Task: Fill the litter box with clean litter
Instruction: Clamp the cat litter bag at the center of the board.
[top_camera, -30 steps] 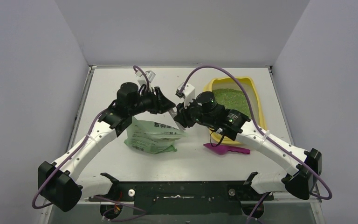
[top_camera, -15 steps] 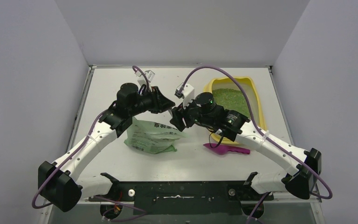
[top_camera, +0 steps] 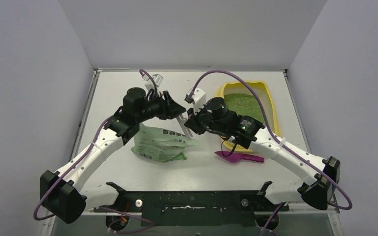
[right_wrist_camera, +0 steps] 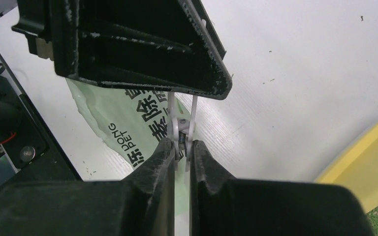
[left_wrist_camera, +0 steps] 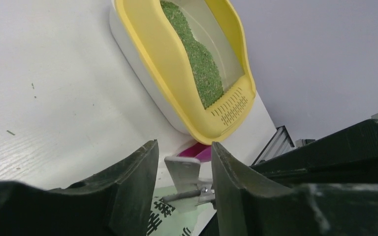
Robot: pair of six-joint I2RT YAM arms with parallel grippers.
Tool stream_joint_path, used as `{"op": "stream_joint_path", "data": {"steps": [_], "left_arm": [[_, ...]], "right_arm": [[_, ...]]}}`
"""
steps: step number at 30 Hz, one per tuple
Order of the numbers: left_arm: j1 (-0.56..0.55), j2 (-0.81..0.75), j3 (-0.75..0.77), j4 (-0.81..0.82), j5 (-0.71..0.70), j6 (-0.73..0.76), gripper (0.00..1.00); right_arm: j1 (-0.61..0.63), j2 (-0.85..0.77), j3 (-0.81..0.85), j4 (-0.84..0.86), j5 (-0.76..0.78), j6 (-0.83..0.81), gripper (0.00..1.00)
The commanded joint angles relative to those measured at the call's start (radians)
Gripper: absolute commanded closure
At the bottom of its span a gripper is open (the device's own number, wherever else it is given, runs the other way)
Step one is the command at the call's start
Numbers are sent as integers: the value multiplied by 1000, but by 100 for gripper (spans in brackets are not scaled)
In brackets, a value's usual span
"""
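arms (top_camera: 96, 147): white links, black joints | cables (top_camera: 226, 73): purple | claws (left_wrist_camera: 182, 150) (right_wrist_camera: 179, 147): black

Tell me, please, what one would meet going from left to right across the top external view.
left arm base → green bag → litter box → right arm base

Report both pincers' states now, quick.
Left pincer: open, fingers straddling the white clip, no clear contact.
Right pincer: shut on the clip.
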Motion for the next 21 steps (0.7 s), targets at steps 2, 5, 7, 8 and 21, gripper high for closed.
{"op": "stream_joint_path", "data": {"steps": [2,5,7,8,21], "left_arm": [[33,-67,55,-86,-5,119,38],[95,-97,82,-200,45,266,28],[149,-99,112,-329,106,393,26],[177,-98,124,-382,150,454,26],[206,41,165,-811,241,991,22]], "right_arm": [[9,-45,59,13,99,-34,100],[0,-56,60,-6,108,-54,100],[-12,-62,60,-13,90,-56,100],[-22,-64,60,-16,77,-53,100],[-154,-65,36,34,-227,37,100]]}}
